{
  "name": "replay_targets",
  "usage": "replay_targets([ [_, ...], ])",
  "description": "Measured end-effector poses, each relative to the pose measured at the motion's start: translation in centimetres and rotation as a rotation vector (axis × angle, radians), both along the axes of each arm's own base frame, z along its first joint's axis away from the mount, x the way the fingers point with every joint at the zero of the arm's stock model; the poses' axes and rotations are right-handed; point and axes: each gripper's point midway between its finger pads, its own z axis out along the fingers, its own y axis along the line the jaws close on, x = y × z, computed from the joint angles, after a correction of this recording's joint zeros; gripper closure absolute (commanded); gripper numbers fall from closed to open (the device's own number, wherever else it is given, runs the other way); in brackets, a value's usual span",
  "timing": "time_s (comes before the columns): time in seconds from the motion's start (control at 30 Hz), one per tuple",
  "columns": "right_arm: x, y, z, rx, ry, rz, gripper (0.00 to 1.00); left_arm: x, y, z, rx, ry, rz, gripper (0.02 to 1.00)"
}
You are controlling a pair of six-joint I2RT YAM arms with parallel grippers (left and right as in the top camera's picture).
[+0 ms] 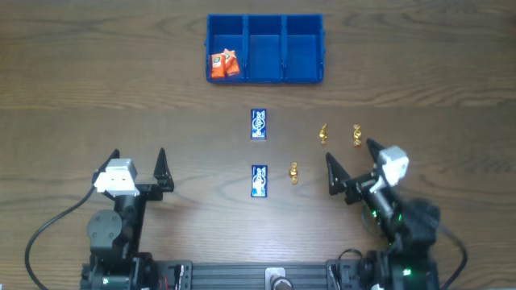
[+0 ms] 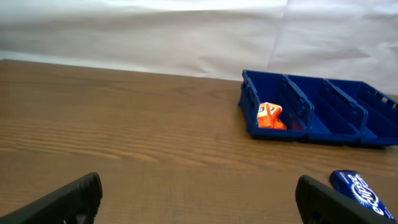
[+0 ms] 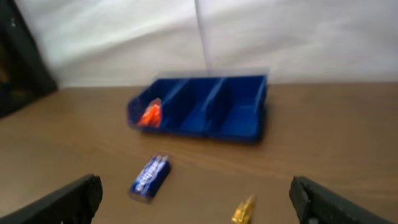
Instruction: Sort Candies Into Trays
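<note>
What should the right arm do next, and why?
Probably lower the open right gripper onto the gold candy just ahead of it. Only orange candies sit in the blue tray, and its other two compartments are empty.

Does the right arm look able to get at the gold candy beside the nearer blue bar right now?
Probably yes. That gold candy lies in the open on the table close by the right gripper, which is open, with nothing between them.
</note>
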Motion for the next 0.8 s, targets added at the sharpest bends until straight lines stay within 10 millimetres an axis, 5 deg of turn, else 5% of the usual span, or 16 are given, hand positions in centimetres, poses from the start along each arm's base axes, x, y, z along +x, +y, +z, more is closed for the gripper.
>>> replay_targets([
  [0.17,1.2,2.3,3.2,0.006,0.27,0.111,0.005,0.0,0.0,0.0,0.001,-0.001,0.0,0.02],
  [0.3,1.9,7.5,3.4,-0.083,0.464,0.263,0.003,0.0,0.0,0.0,0.002,-0.001,0.0,0.02],
  [0.53,0.7,15.2,-4.4,-0.274,0.883,0.317,0.003,0.0,0.0,0.0,0.003,-0.001,0.0,0.02],
  [0.67,-1.3,16.6,-10.3,-0.342,1.106,0.239,0.003,0.0,0.0,0.0,0.003,-0.001,0.0,0.02],
  [0.8,-2.5,17.3,-13.4,-0.386,1.2,0.17,0.003,0.0,0.0,0.0,0.003,-0.001,0.0,0.02],
])
